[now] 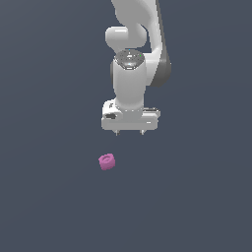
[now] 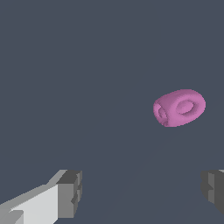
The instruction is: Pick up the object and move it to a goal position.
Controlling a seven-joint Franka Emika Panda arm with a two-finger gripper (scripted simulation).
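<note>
The object is a small pink-magenta chunky ring with a hollow centre, lying on the dark grey floor. In the wrist view the object shows its hole and rounded lobes. My gripper hangs above the floor, up and toward the exterior view's right of the object, apart from it. Its two fingertips are spread wide and nothing sits between them. In the wrist view one dark finger pad and the other pad at the frame edge stand far apart, with the gripper open.
The white arm rises above the gripper toward the top of the exterior view. A plain dark grey floor lies all around.
</note>
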